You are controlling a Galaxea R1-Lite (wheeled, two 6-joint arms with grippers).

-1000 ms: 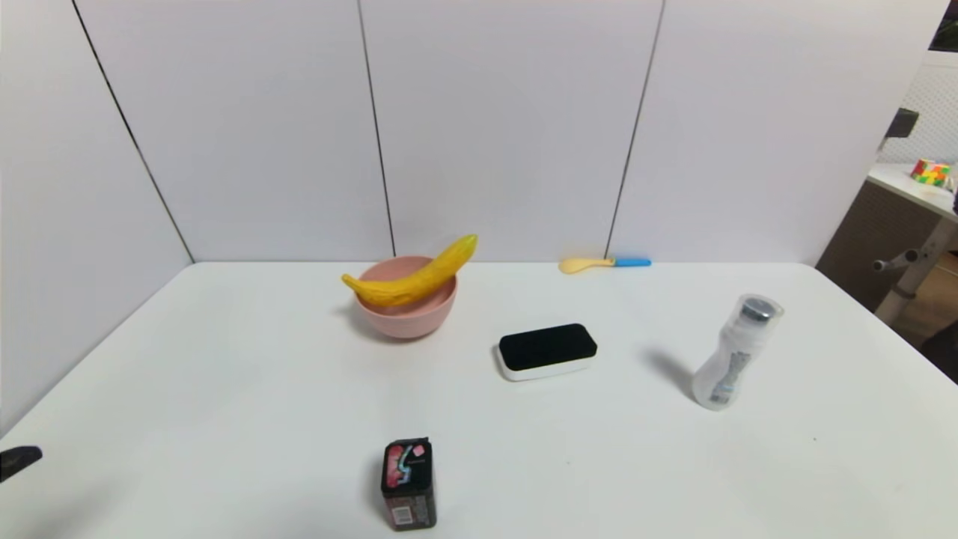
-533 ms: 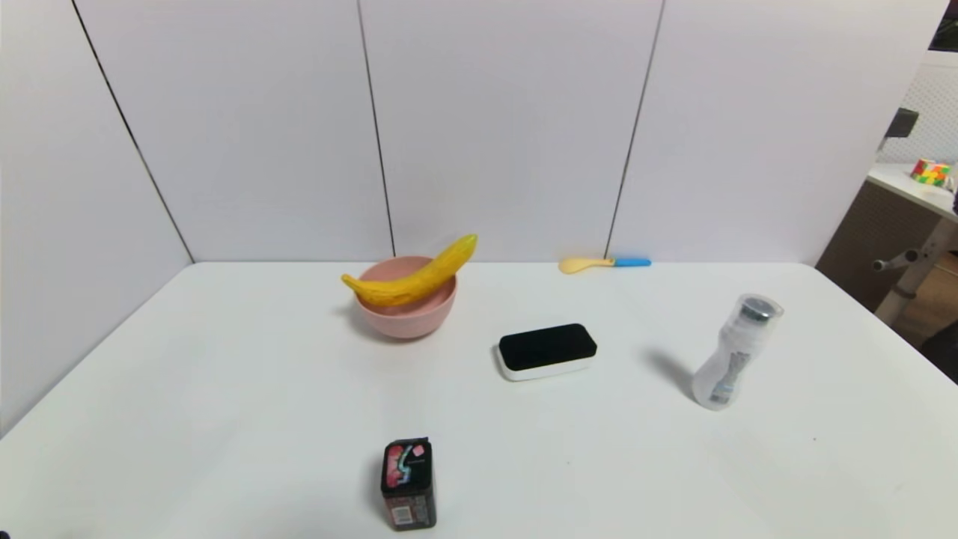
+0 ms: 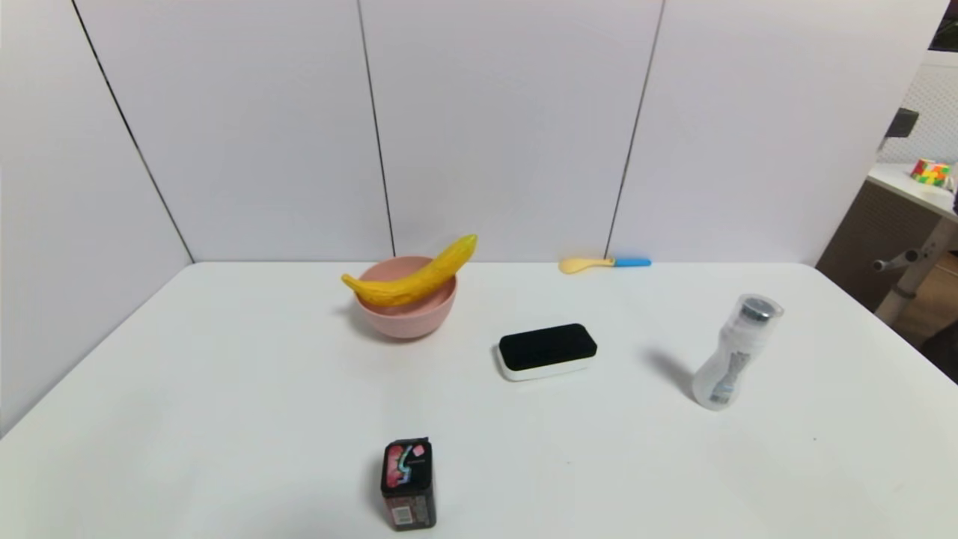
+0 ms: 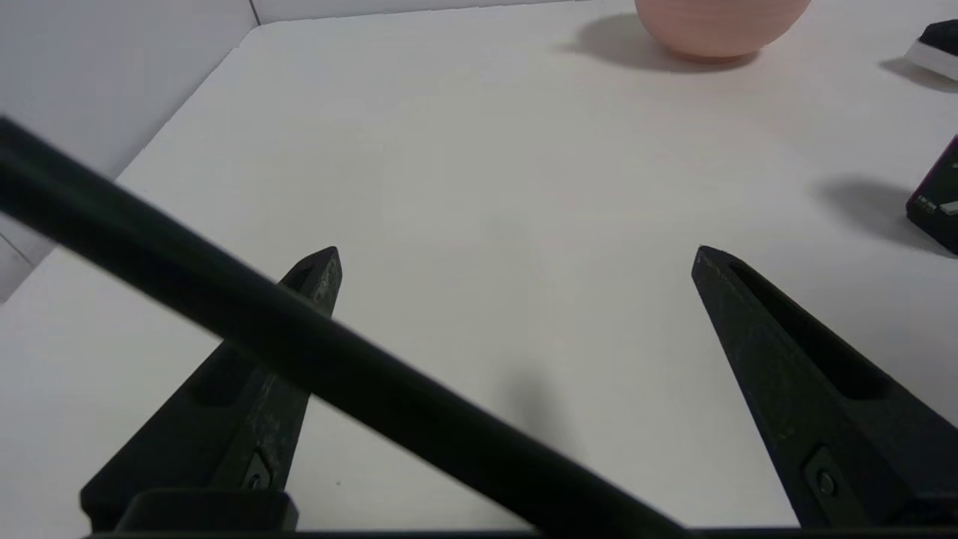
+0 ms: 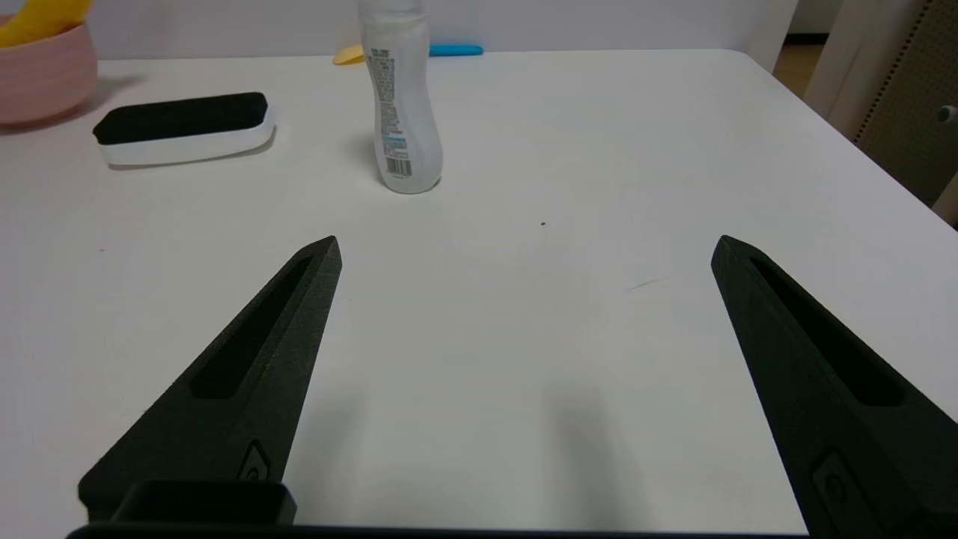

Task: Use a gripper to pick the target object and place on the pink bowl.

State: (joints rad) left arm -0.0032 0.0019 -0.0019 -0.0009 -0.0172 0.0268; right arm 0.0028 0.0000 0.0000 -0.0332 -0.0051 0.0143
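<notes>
The long yellow banana [image 3: 413, 279] lies across the rim of the pink bowl [image 3: 406, 314] at the back of the white table, both ends sticking out past the bowl. The bowl's underside [image 4: 720, 28] shows far off in the left wrist view, and its side [image 5: 45, 78] with a banana tip [image 5: 41, 16] in the right wrist view. My left gripper [image 4: 516, 254] is open over bare table near the front left, a black cable crossing before it. My right gripper [image 5: 525, 243] is open over bare table at the front right. Neither gripper appears in the head view.
A black-topped eraser [image 3: 547, 349] lies right of the bowl. A clear bottle [image 3: 736, 352] stands at the right. A small dark box [image 3: 409, 484] stands near the front edge. A yellow spoon with a blue handle [image 3: 605, 263] lies by the back wall.
The dark tip of the left gripper at the head view's lower left edge has withdrawn out of sight. The banana, the bowl and the other objects have not moved.
</notes>
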